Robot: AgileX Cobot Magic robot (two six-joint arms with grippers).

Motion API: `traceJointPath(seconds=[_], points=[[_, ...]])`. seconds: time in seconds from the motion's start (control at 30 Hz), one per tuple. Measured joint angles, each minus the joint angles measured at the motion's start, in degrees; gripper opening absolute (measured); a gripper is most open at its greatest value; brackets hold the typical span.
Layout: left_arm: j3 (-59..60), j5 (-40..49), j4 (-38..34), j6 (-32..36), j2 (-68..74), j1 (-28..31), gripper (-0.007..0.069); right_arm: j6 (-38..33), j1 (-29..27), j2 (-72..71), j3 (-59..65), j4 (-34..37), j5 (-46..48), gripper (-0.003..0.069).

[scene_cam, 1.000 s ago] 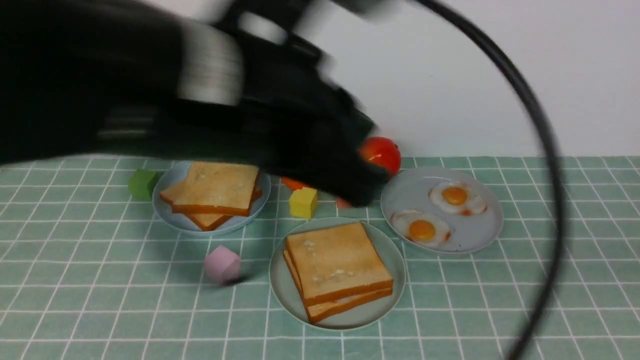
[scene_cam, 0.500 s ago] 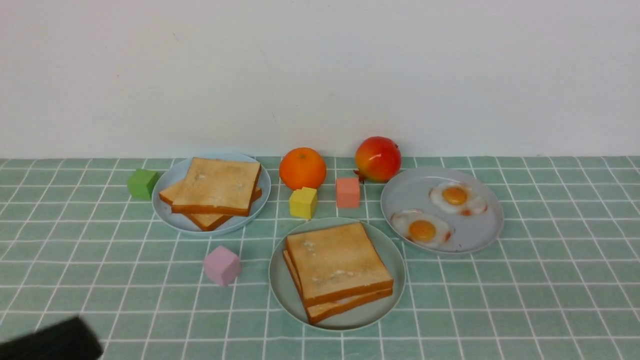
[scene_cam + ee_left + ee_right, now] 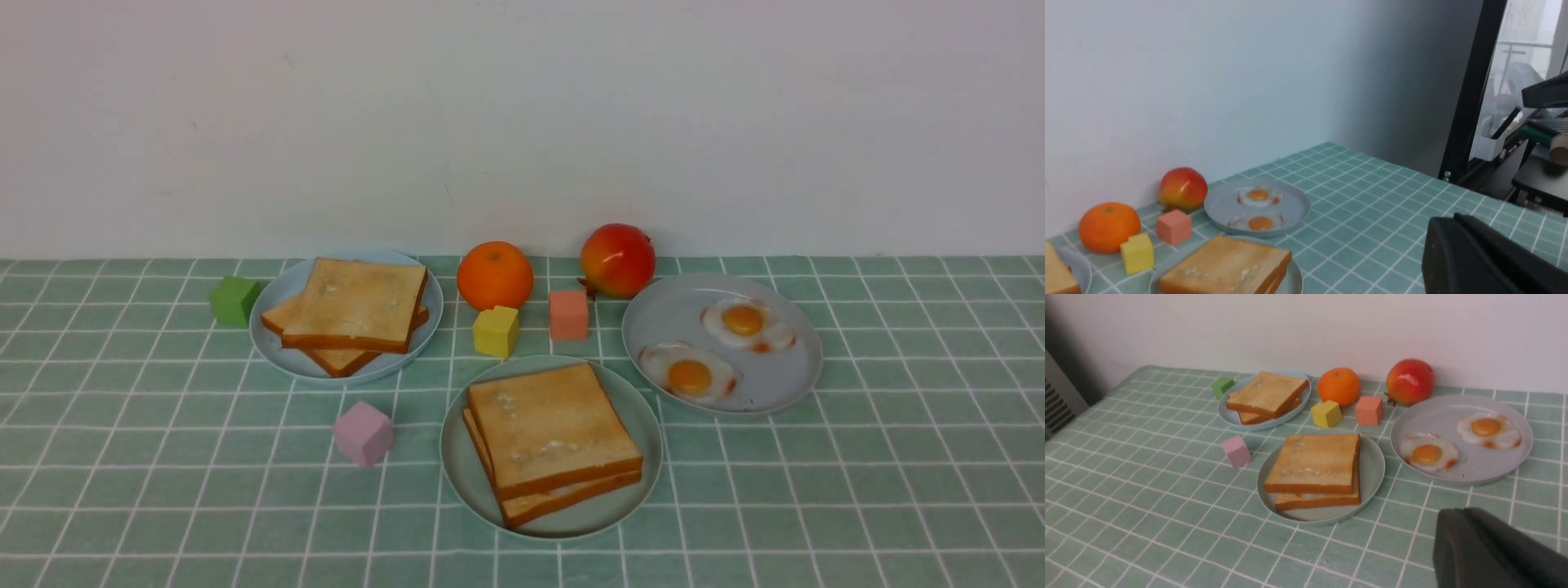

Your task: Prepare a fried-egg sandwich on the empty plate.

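Judging the build finished, with the fried-egg sandwich [image 3: 552,441] stacked on the empty plate [image 3: 645,416], near centre. Holding left gripper [image 3: 1447,245] and right gripper [image 3: 1457,539] pressed together, pinching nothing, well clear of the food. Showing spare toast [image 3: 351,306] on the far-left plate [image 3: 282,282], two loose eggs [image 3: 690,376] on the far-right plate [image 3: 775,384].

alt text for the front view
A toast sandwich sits on a green plate, centre front of a green checked cloth. Behind: a toast stack on the left plate, two fried eggs on the right plate, an orange, a red fruit and four coloured cubes.
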Motion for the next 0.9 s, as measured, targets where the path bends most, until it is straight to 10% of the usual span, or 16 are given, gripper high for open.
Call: traceJointPath(seconds=[0.27,0.57,0.9], points=[[0.0,0.6,0.0,0.0,0.0,0.0,-0.0013,-0.4,-0.4,0.0,0.7,-0.4,1.4,0.0017],[0.0,0.9,0.0,0.0,0.0,0.0,-0.0013,-8.7,-22.6,-2.2,6.8,-5.0,-9.2,0.0024],[0.0,1.1,0.0,0.0,0.0,0.0,-0.0013,-8.9,-29.9,-8.8,20.8,2.0,-16.6,0.0001]])
